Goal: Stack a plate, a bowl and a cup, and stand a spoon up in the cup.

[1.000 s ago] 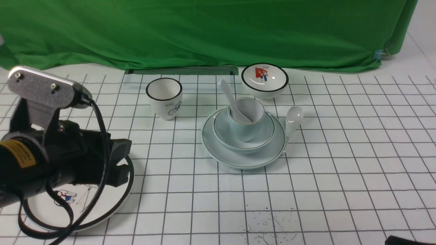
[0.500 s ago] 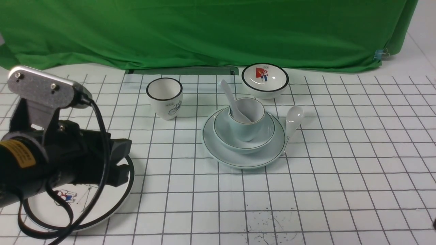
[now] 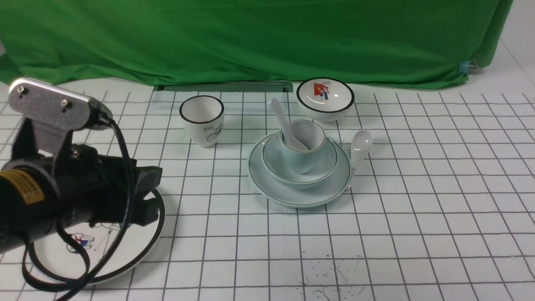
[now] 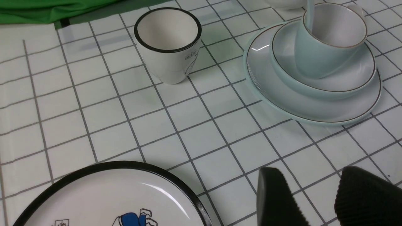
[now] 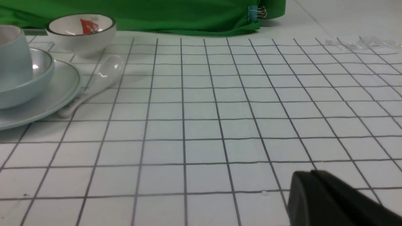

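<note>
Plate (image 3: 256, 177), round and pale blue-green, lies flat on the worktop (image 3: 409, 234), to the right of the left hand (image 4: 309, 185) and well apart from it. Bowl (image 3: 273, 161) is seated on the plate and the cup (image 3: 301, 159) stands upright in the bowl. Spoon (image 3: 285, 126) is found in the cup, its scoop down inside, its handle above the rim, leaning away and toward the left hand's side. Left hand is open, fingertips apart and nothing between them, above the black-rimmed plate (image 3: 121, 257), which it partly hides in the front view. Right hand (image 5: 311, 179) is closed, holds nothing, and is well apart from the stack; it is outside the front view. Cup with bicycle drawing (image 3: 201, 121) stands upright, farther out than the left hand and slightly to its right. Second spoon (image 3: 360, 146) lies on the far side of the stack from the left hand, handle end close beside the plate's rim; contact cannot be told. Bowl with red picture (image 3: 325, 100) sits upright beyond the stack, farther from the left hand.
</note>
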Tool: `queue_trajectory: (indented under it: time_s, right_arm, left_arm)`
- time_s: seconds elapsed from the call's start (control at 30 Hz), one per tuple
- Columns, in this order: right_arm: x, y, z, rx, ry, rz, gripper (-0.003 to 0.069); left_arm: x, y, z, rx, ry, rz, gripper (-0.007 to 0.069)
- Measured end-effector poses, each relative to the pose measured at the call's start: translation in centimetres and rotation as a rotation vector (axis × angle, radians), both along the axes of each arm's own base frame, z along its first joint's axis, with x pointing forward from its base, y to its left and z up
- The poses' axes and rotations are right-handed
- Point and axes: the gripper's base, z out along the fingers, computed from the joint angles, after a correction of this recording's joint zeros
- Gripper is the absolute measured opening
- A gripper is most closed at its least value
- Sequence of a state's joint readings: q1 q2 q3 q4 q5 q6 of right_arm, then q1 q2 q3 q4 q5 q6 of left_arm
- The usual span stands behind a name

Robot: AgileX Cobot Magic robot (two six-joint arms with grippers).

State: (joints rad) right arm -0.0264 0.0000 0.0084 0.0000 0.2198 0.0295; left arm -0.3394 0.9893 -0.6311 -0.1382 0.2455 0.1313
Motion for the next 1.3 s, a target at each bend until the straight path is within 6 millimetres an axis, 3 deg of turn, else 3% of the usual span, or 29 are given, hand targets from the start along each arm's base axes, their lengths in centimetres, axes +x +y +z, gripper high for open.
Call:
queue_trajectory:
  time_s: [0.37, 0.5, 0.67, 0.73, 0.77, 0.87, 1.0, 1.13, 1.3]
  right_arm:
    - [0.0, 0.0, 0.0, 0.0, 0.0, -0.002, 0.0027]
    - [0.0, 0.0, 0.0, 0.0, 0.001, -0.002, 0.0035]
    - [0.0, 0.0, 0.0, 0.0, 0.002, -0.003, 0.0043]
    - [0.0, 0.0, 0.0, 0.0, 0.002, -0.003, 0.0054]
    - [0.0, 0.0, 0.0, 0.0, 0.002, -0.003, 0.0055]
    - [0.0, 0.0, 0.0, 0.0, 0.002, -0.003, 0.0067]
    - [0.0, 0.0, 0.0, 0.0, 0.002, -0.003, 0.0078]
    - [0.0, 0.0, 0.0, 0.0, 0.003, -0.003, 0.0087]
    - [0.0, 0.0, 0.0, 0.0, -0.001, -0.003, 0.0102]
  left_arm:
    - [0.0, 0.0, 0.0, -0.001, -0.003, -0.002, 0.0242]
    - [-1.0, 0.2, 0.4, -0.022, -0.071, -0.003, 0.0242]
    - [-4.8, 2.0, 0.4, -0.095, -0.316, 0.033, 0.0242]
    - [-7.6, 3.7, -0.1, -0.142, -0.495, 0.085, 0.0242]
    - [-8.1, 3.9, -0.2, -0.148, -0.524, 0.096, 0.0242]
    - [-11.5, 5.6, -2.0, -0.154, -0.734, 0.173, 0.0242]
    - [-13.4, 6.5, -4.9, -0.109, -0.857, 0.238, 0.0242]
    - [-13.8, 6.7, -5.6, -0.072, -0.83, 0.272, 0.0242]
    - [-13.5, 6.7, -8.3, -0.061, -0.538, 0.295, 0.0242]
